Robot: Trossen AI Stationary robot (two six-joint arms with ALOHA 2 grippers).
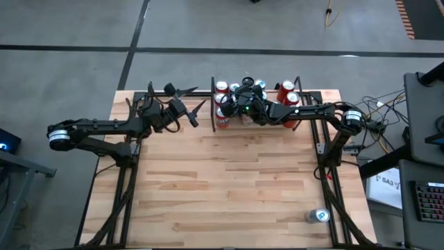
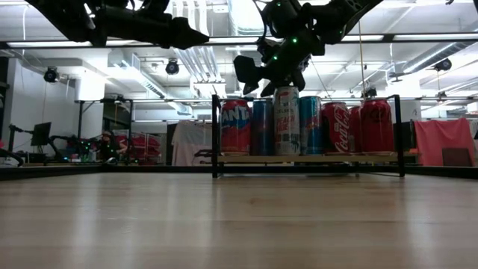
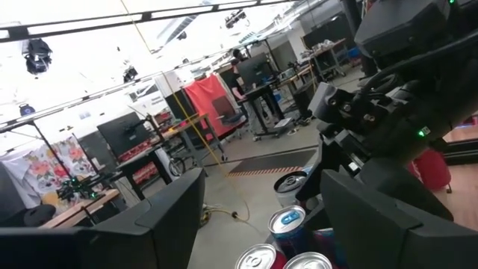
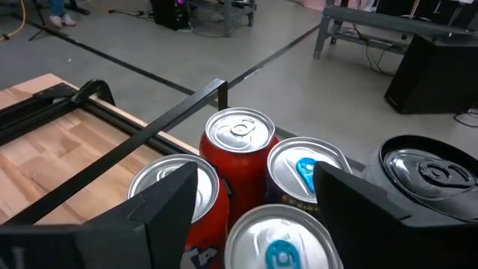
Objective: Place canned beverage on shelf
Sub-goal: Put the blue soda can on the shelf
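Observation:
The shelf [image 2: 306, 158], a light board with black rails, stands at the table's far edge [image 1: 258, 123] and carries several upright cans: red ones [image 2: 235, 127], blue ones [image 2: 261, 128] and a taller pale one [image 2: 286, 123]. My right gripper [image 2: 272, 78] hovers open just above the can tops, reaching in from the table's right. In the right wrist view [image 4: 261, 217] its fingers stand on either side of a can top [image 4: 280, 243] without touching it. My left gripper [image 1: 196, 105] hangs open in the air left of the shelf, holding nothing.
One more can [image 1: 319, 216] sits alone near the table's near right corner. The black arm stands [image 1: 128, 173] [image 1: 326, 167] run along both table sides. Bare wooden tabletop [image 1: 229, 180] lies between them, in front of the shelf.

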